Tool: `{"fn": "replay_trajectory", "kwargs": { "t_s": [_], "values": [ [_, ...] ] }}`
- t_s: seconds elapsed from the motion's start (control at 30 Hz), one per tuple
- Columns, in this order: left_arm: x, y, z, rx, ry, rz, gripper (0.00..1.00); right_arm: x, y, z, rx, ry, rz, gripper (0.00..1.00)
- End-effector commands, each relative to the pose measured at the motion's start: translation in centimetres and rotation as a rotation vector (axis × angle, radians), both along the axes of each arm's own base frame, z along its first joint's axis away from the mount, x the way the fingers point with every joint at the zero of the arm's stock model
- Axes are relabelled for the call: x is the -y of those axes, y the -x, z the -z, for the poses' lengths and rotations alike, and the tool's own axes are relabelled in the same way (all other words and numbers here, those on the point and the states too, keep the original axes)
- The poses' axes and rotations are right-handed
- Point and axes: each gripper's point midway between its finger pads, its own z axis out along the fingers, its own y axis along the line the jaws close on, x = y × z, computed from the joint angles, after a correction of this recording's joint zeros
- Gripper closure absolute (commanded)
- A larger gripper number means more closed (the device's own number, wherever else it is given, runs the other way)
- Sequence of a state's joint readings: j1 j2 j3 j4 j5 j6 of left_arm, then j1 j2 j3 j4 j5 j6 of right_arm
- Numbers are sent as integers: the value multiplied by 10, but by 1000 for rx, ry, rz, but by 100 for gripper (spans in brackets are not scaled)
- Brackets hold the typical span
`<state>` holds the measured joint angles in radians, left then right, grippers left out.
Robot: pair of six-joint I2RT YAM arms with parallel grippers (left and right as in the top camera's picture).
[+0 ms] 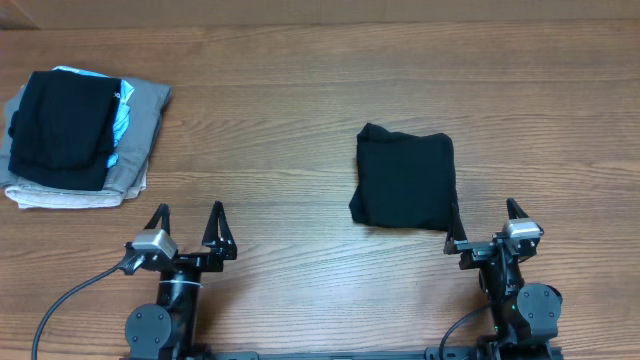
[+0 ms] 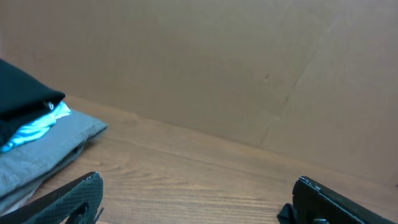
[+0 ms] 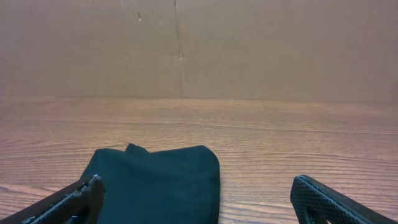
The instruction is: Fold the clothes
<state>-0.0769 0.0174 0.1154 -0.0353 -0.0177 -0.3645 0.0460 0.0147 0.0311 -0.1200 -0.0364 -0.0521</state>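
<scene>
Facing folded black T-shirt (image 3: 155,183) — right wrist; left wrist — garment stack (image 2: 43,155) and a bit of the T-shirt.

wooden table (image 1: 300,90): warm brown, streaked grain
folded soft black T-shirt (image 1: 405,180): plain black, unprinted
black fabric garment topping the left-edge pile (image 1: 60,130): plain black
thin light blue garment (image 1: 122,115): bright pale blue
folded grey garment (image 1: 148,115): muted grey
bottom garment of the pile: whitish

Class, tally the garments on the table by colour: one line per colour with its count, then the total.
Black: 2, the folded black garment lying alone and the black garment on top of the stack
Light blue: 1, the light blue garment under it
Grey: 1, the grey garment under the light blue one
Whitish: 1, the whitish garment at the bottom
Total: 5
</scene>
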Motion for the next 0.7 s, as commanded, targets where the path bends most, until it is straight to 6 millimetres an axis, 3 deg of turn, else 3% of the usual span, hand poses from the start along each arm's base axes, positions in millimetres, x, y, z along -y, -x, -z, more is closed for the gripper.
{"fn": "replay_trajectory", "kwargs": {
  "t_s": [0.0, 0.2, 0.6, 0.67],
  "values": [
    [2, 8, -30, 79, -59, 6, 0, 3, 0, 0, 9, -8, 14, 0],
    [3, 16, -55, 133, -65, 12, 0, 3, 0, 0, 9, -8, 14, 0],
    [-1, 63, -151, 313, -52, 4, 0, 3, 0, 0, 9, -8, 14, 0],
    [-2, 68, -159, 331, -50, 4, 0, 3, 0, 0, 9, -8, 14, 0]
  ]
}}
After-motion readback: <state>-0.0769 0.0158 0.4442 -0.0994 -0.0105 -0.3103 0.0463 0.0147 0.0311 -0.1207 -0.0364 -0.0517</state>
